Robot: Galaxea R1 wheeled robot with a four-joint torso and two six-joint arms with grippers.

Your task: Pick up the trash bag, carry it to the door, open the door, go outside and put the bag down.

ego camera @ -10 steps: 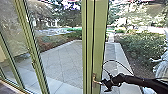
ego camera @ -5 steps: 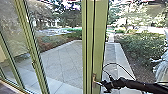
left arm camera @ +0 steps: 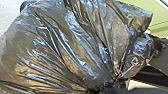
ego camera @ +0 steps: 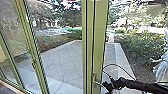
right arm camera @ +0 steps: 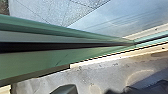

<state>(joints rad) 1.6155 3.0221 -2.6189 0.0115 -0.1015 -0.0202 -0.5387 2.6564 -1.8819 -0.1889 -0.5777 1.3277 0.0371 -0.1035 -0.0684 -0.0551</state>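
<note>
Door-opening stage, with the load in carry. My right arm [ego camera: 147,85] reaches across the head view to the handle [ego camera: 94,78] on the green-framed door [ego camera: 100,37]; my right gripper [ego camera: 107,85] is at the lever's outer end. Whether its jaws stand apart or together I cannot tell, nor whether they bear on the metal. The trash bag [left arm camera: 62,50], dark and glossy, shows in the left wrist view, its pleats converging on a gathered neck [left arm camera: 110,81]. I judge my left gripper [left arm camera: 107,90] to be clamped on that neck, the full part of the bag spreading away from it.

The door appears closed: only a narrow dark seam parts its frame from the neighbouring post [ego camera: 87,37]. Beyond the glass lies the paved yard [ego camera: 62,60], the destination.

The next move calls for a secure purchase on the lever, a turn to free the latch, then a steady swing of the door, with the left grip kept firm. Principal hazards: the right gripper may slip off the lever's end, and the thin, bulky bag may catch or tear against the frame.
</note>
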